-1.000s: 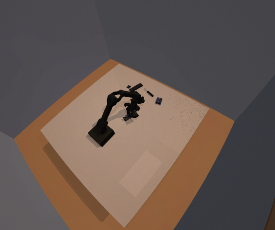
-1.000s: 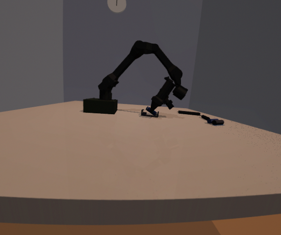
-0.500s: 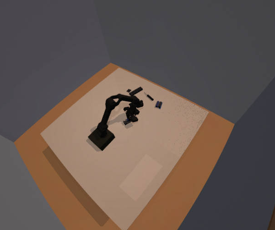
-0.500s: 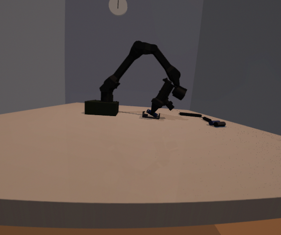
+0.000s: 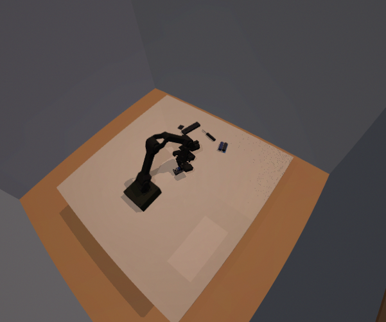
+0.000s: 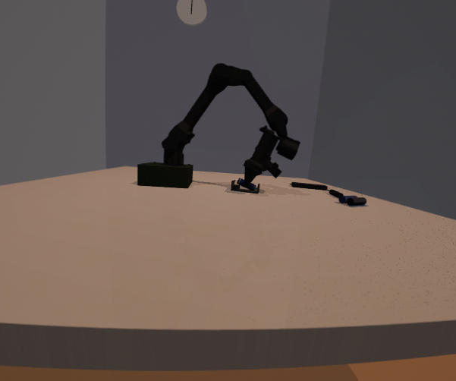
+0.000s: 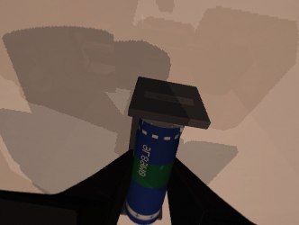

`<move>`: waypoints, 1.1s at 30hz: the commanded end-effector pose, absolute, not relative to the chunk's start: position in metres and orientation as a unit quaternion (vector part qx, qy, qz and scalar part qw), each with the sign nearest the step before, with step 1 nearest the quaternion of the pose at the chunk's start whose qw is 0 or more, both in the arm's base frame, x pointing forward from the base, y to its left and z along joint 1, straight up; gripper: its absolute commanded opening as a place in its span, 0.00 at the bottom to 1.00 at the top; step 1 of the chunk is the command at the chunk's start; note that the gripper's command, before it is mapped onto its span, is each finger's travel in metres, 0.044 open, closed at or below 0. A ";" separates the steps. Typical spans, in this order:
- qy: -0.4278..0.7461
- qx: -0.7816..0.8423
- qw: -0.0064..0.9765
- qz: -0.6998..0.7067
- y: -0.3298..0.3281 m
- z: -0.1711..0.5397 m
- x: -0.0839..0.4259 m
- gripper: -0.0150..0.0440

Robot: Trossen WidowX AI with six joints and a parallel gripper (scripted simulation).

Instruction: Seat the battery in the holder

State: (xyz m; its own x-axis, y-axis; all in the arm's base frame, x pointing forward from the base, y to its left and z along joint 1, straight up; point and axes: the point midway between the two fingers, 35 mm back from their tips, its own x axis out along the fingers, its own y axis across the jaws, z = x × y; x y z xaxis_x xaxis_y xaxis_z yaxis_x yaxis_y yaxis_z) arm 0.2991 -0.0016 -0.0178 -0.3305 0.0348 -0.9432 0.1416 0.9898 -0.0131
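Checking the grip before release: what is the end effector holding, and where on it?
The battery, gripped on both sides around its green band, nearer its rear end.

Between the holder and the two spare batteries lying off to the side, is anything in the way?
Nothing lies on the table between the holder and the spare batteries in the exterior view.
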 end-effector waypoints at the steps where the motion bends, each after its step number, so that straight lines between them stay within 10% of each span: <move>1: 0.802 0.053 0.593 -0.050 -0.002 -0.019 0.304 0.40; 33: 0.754 0.051 0.653 -0.056 -0.001 -0.024 0.297 0.40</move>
